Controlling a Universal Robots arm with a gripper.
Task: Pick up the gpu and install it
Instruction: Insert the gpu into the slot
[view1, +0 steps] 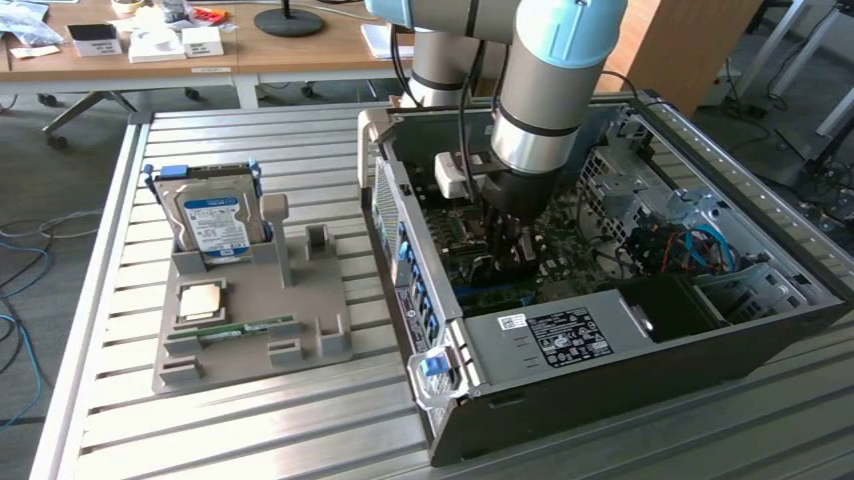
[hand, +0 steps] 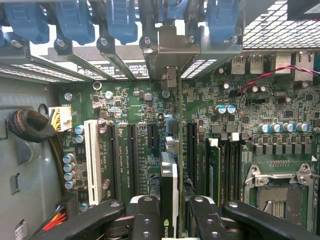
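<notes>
My hand (hand: 169, 220) is down inside the open case (view1: 747, 330), closed on the gpu (hand: 168, 187), which I hold on edge over the green board (hand: 135, 105) among its black slots. The card's top edge bears a green logo; the lettering reads NVIDIA. A white label sits on the grey power supply (view1: 567, 335), print too small to read. The case lies on a ribbed metal table (view1: 267, 420). Beside it a grey holder (view1: 247, 320) carries a blue-labelled drive (view1: 214, 225).

Wooden desks (view1: 267, 55) behind slatted metal table (view1: 227, 420)
</notes>
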